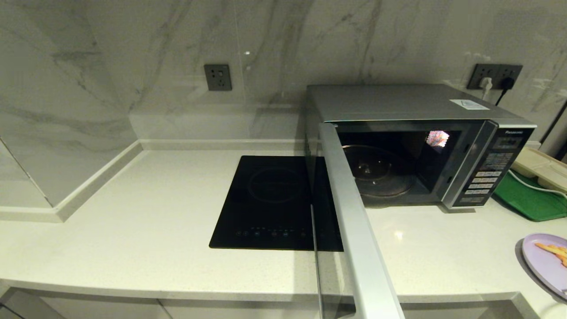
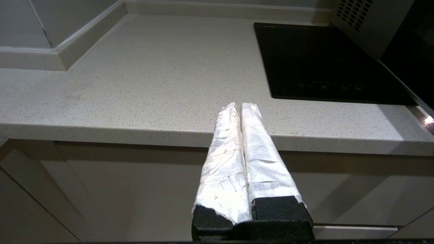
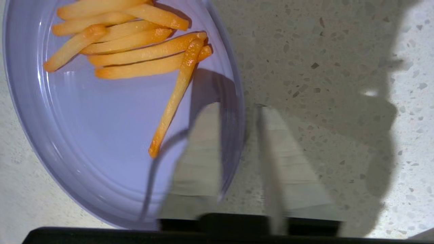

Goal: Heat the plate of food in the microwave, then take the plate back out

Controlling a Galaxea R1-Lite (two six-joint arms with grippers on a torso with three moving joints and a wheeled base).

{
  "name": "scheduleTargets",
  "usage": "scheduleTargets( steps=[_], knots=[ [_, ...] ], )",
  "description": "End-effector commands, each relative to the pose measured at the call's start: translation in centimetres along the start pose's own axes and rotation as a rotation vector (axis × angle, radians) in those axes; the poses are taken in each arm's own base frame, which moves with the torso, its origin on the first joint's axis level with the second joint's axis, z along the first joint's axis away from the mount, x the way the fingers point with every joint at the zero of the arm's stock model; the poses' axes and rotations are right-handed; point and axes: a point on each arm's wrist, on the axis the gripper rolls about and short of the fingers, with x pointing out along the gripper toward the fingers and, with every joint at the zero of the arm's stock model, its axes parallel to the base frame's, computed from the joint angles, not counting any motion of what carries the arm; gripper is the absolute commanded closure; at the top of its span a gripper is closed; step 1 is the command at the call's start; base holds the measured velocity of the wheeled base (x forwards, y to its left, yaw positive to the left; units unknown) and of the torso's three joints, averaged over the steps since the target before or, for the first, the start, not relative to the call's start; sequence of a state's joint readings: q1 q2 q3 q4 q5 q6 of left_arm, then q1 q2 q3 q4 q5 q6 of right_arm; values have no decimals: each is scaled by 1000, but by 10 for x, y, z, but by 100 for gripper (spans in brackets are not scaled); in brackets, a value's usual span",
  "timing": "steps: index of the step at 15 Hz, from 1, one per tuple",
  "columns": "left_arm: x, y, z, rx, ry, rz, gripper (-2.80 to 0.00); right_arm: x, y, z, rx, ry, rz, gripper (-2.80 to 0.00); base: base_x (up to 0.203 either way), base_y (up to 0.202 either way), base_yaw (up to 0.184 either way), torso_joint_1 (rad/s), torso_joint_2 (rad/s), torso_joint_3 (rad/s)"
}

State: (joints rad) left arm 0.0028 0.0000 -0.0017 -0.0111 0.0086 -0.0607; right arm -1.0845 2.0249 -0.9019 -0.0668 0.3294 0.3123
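Observation:
The lavender plate of food (image 1: pixel 547 261) lies on the counter at the far right front, with orange fries (image 3: pixel 135 47) heaped on one side of it. My right gripper (image 3: pixel 239 107) is open and straddles the plate's rim (image 3: pixel 234 101): one finger (image 3: pixel 203 152) is over the inside of the plate, the other (image 3: pixel 288 162) over bare counter outside it. The microwave (image 1: pixel 416 106) stands at the back right with its door (image 1: pixel 354 221) swung wide open toward me and the glass turntable (image 1: pixel 376 170) bare inside. My left gripper (image 2: pixel 240 105) is shut and empty, held higher than the counter top.
A black induction hob (image 1: pixel 274 199) is set into the counter left of the microwave, partly behind the open door. A green tray (image 1: pixel 531 199) with pale items lies right of the microwave. A marble wall and a raised ledge (image 1: pixel 66 199) bound the left side.

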Motion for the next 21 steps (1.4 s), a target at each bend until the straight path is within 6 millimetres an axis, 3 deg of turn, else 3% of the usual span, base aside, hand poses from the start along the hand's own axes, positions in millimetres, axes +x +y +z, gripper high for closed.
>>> scheduleTargets(
  steps=[1,5,9,12,16,20,21],
  knots=[
    [0,0,0,-1,-1,1,0,-5,-1,3,6,-18,2,-280,0,0,0,0,0,0],
    [0,0,0,-1,-1,1,0,-24,-3,7,-13,-70,12,-280,0,0,0,0,0,0],
    [0,0,0,-1,-1,1,0,-81,18,-4,-91,-120,131,-280,0,0,0,0,0,0],
    [0,0,0,-1,-1,1,0,-147,50,-34,-176,-71,274,-280,0,0,0,0,0,0],
    [0,0,0,-1,-1,1,0,-230,104,-100,-386,84,457,-280,0,0,0,0,0,0],
    [0,0,0,-1,-1,1,0,-266,133,-135,-490,189,553,-280,0,0,0,0,0,0],
    [0,0,0,-1,-1,1,0,-274,141,-142,-528,207,546,0,0,0,0,0,0,0]
  ],
)
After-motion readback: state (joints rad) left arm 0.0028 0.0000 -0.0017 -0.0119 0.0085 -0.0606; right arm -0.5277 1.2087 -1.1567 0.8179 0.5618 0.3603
